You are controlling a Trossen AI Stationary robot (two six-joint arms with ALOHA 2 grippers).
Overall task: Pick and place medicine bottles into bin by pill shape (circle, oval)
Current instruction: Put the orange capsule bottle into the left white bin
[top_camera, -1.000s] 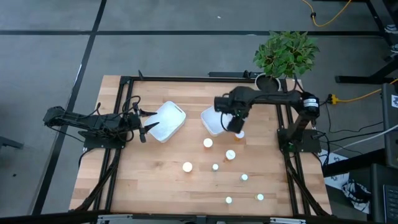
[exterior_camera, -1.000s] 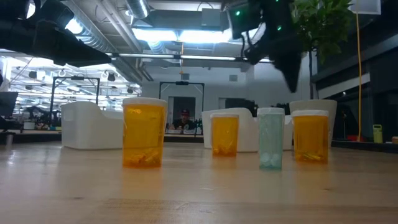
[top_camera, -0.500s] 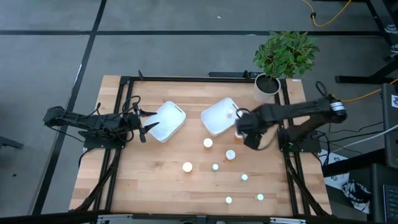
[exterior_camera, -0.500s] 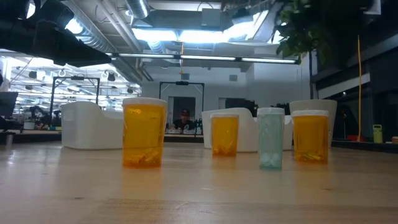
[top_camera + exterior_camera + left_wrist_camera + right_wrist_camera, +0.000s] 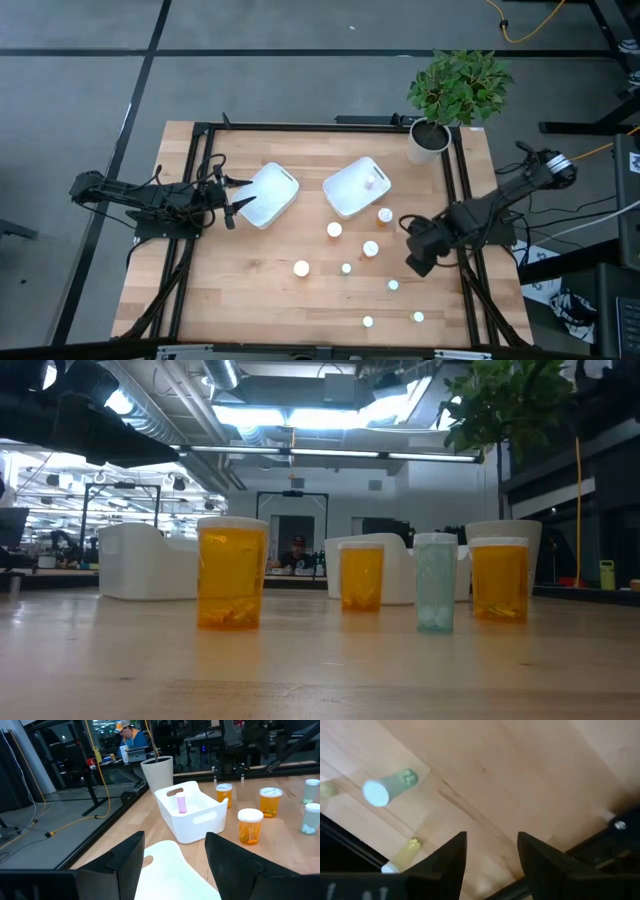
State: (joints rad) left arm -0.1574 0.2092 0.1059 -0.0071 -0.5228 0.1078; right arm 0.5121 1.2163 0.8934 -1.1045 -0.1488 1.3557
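Right hand (image 5: 418,262) hangs empty with fingers parted over the table's (image 5: 260,300) right side, near a pale green bottle (image 5: 390,788). One pink bottle (image 5: 181,803) already lies in the right bin (image 5: 352,186); eight medicine bottles (image 5: 346,268) stand loose on the wood. Looks like the step between placements: next, drop onto a nearby bottle and close. Left hand (image 5: 232,205) waits, fingers apart, beside the left bin (image 5: 268,194).
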